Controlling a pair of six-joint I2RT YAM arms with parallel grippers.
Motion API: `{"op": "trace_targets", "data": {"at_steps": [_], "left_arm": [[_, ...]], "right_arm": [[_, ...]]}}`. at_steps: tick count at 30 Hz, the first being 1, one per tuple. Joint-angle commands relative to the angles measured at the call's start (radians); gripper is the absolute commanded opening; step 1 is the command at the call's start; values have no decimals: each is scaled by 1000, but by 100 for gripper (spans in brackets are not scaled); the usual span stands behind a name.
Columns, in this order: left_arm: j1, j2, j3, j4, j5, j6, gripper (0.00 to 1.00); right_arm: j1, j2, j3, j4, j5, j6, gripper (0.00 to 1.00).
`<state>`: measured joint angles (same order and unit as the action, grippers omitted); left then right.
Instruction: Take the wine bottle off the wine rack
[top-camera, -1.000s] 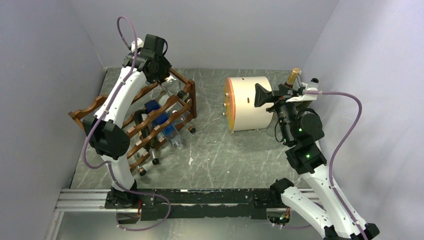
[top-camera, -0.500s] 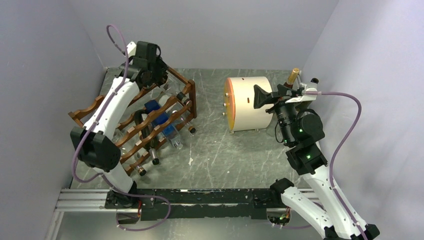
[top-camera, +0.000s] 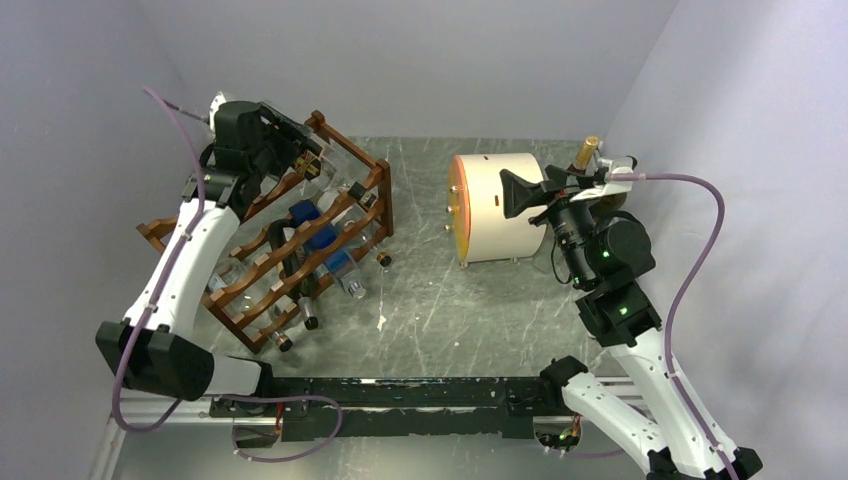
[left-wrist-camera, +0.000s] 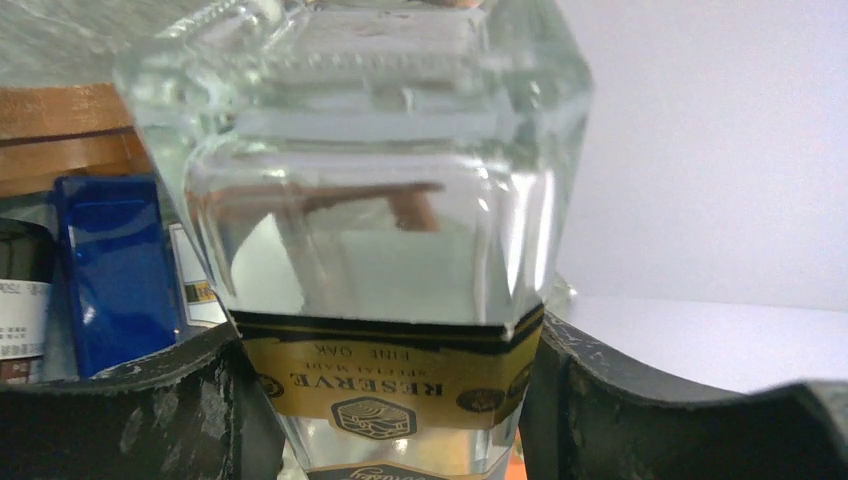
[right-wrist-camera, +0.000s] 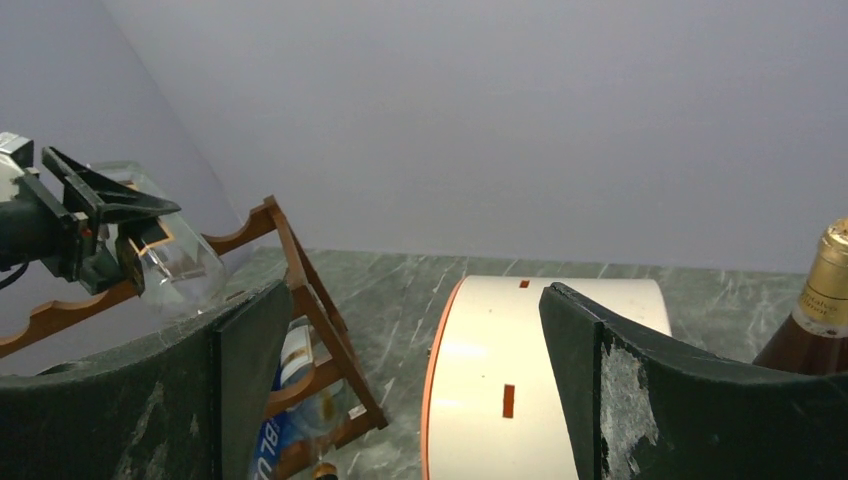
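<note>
So my left fingers (left-wrist-camera: 150, 420) are clamped on either side of the clear wine bottle (left-wrist-camera: 370, 250) up at the top of the wine rack (top-camera: 386, 208), can't really tell if it's touching the top rail, while my right fingers (right-wrist-camera: 680, 400) hang wide apart with nothing between them, near the cream drum (top-camera: 500, 205).

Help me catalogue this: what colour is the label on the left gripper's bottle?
Gold label with black edging; clearest in left wrist view.

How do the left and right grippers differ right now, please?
The left gripper is closed on the clear bottle; the right gripper is wide open and empty. The left gripper is at the wine rack; the right gripper faces the cream drum. Both have black fingers.
</note>
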<state>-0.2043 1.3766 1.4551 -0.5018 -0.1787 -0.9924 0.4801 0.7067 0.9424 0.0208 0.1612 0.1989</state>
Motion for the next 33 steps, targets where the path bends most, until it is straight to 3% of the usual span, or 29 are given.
{"op": "trace_targets", "data": {"at_steps": [1, 16, 26, 30, 33], "left_arm": [[59, -113, -46, 103, 133, 44, 7], [142, -311, -114, 175, 467, 62, 7], [143, -337, -167, 231, 791, -73, 7], [143, -334, -235, 319, 956, -140, 7], [143, -326, -264, 353, 1049, -160, 7]], "right_arm": [[8, 14, 51, -51, -16, 50, 100], [8, 93, 92, -51, -227, -45, 100], [58, 198, 67, 102, -655, -191, 98], [147, 226, 16, 148, -700, -343, 96], [247, 240, -42, 201, -672, -558, 95]]}}
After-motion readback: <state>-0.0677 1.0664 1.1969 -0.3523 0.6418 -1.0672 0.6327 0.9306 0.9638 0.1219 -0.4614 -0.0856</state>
